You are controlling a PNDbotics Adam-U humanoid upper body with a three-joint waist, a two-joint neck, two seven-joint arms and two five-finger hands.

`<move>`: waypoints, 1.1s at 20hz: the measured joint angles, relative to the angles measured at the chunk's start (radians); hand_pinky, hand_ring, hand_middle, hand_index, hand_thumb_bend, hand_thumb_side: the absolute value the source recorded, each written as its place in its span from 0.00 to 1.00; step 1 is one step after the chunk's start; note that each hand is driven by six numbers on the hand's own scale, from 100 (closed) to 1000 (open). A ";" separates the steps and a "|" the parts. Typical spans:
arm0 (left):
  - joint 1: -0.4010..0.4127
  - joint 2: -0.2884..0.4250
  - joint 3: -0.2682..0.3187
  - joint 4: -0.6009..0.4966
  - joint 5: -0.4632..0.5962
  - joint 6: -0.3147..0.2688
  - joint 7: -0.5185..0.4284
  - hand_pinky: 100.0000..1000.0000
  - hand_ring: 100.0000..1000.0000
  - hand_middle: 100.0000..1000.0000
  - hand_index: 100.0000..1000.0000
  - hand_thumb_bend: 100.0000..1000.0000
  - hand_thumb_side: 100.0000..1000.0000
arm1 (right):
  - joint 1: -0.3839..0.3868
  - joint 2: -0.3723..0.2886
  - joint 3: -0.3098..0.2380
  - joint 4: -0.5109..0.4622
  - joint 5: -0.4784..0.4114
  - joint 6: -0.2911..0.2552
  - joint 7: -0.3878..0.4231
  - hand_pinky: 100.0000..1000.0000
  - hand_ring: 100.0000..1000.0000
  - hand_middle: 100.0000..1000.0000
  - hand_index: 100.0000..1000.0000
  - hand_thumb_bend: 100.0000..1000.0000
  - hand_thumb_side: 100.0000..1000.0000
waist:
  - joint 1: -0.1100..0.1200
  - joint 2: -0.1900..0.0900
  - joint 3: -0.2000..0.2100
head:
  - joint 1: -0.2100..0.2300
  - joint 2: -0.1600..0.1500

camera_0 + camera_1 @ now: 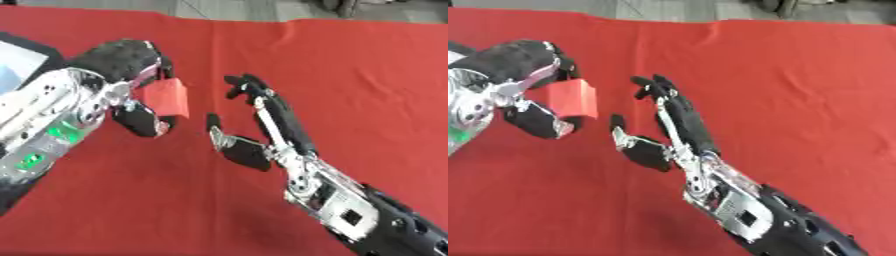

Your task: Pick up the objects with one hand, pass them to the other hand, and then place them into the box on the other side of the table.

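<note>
A red block [168,97] hangs above the red cloth, pinched between the curled fingers and thumb of my left hand [131,75], which comes in from the left. Just to its right, my right hand [262,120] is open, fingers stretched upward and thumb spread out toward the block. A small gap separates the block from the right hand's palm. The same block [574,99] shows in the right eye view. No box is fully visible.
A red cloth [350,75] covers the table. A dark-edged, pale object [17,60] sits at the far left edge, mostly cut off. A grey floor strip runs along the top.
</note>
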State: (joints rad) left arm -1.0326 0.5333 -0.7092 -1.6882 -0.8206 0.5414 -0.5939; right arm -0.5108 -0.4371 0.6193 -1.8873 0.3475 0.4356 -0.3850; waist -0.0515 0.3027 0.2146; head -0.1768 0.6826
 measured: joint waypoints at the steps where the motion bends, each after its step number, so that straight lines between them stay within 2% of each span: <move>1: 0.004 0.007 0.008 0.003 0.000 0.004 0.009 0.68 0.59 0.49 0.31 0.23 0.08 | 0.000 0.000 -0.002 -0.002 0.000 -0.001 -0.001 0.76 1.00 0.65 0.88 0.09 0.34 | 0.000 0.000 0.000 | 0.000 0.000; 9: 0.031 0.083 0.112 -0.009 0.040 0.060 0.103 0.67 0.57 0.48 0.30 0.15 0.06 | 0.002 -0.011 -0.003 -0.024 -0.001 -0.012 -0.009 0.76 0.99 0.65 0.88 0.10 0.31 | -0.001 0.000 0.000 | 0.011 0.000; 13: 0.049 0.129 0.166 -0.016 0.079 0.095 0.148 0.67 0.56 0.48 0.30 0.10 0.05 | 0.006 -0.018 -0.005 -0.031 -0.004 -0.019 -0.012 0.76 0.99 0.65 0.87 0.12 0.25 | -0.003 0.001 0.000 | 0.025 0.000; 22: 0.113 0.201 0.281 0.043 0.147 0.163 0.249 0.67 0.56 0.49 0.30 0.05 0.05 | 0.015 -0.025 -0.008 -0.045 -0.041 -0.059 -0.034 0.75 0.99 0.65 0.87 0.09 0.15 | -0.005 0.006 -0.003 | 0.124 -0.022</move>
State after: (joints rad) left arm -0.9197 0.7338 -0.4279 -1.6450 -0.6735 0.7042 -0.3444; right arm -0.4954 -0.4624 0.6109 -1.9325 0.3064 0.3768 -0.4190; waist -0.0570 0.3084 0.2116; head -0.0527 0.6601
